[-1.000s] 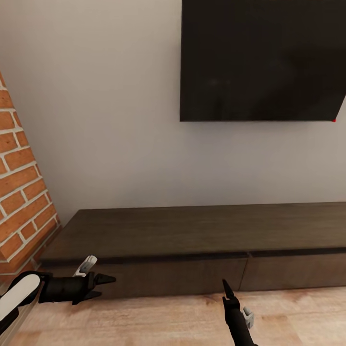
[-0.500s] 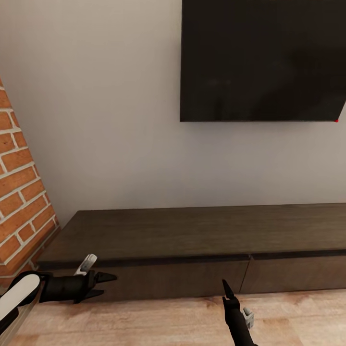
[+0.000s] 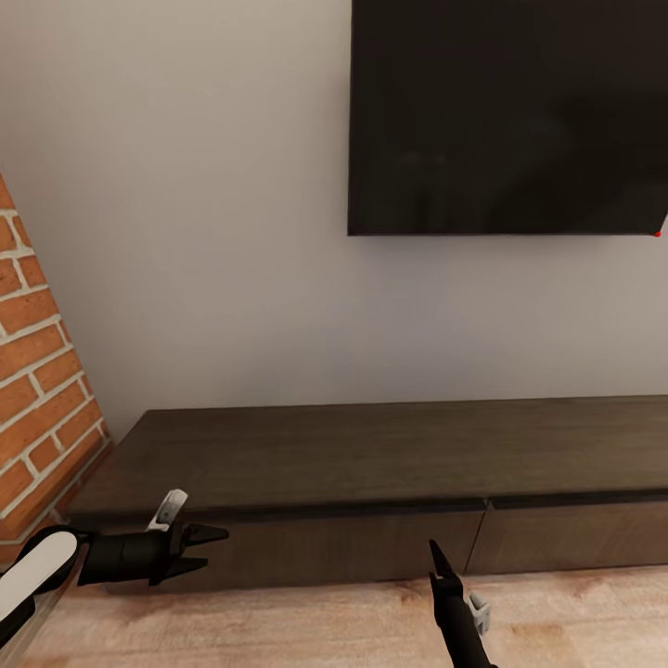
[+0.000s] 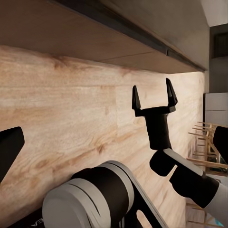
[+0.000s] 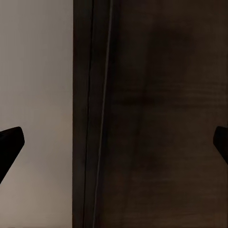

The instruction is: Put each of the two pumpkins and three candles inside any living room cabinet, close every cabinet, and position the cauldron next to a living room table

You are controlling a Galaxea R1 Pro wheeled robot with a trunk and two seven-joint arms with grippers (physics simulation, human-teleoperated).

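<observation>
Left gripper [image 3: 211, 547] hangs low in front of the cabinet [image 3: 371, 455], its two dark fingers spread apart and pointing sideways along the drawer fronts, nothing between them. In the left wrist view only its blurred fingertips [image 4: 9, 147] show at the edges, wide apart, with bare wooden floor [image 4: 71, 109] between them.

Over to the right gripper [image 3: 436, 559]: from the head view it shows edge-on, a single dark point aimed up at the cabinet's front. The left wrist view looks across at it, though, and there it is [image 4: 153, 95], both prongs splayed in an open fork, holding nothing. Its own wrist view agrees, one dark tip [image 5: 8, 142] at each edge and the cabinet's dark wood grain [image 5: 166, 118] between, pale wall beside it.

The cabinet itself runs long and low against the grey wall [image 3: 186, 232], drawer fronts flush and shut, top bare. Above it hangs a big black screen [image 3: 506, 116]. A brick wall [image 3: 37, 390] slants in at the left end of the cabinet. Pale wood floor [image 3: 325, 626] lies under both arms.
</observation>
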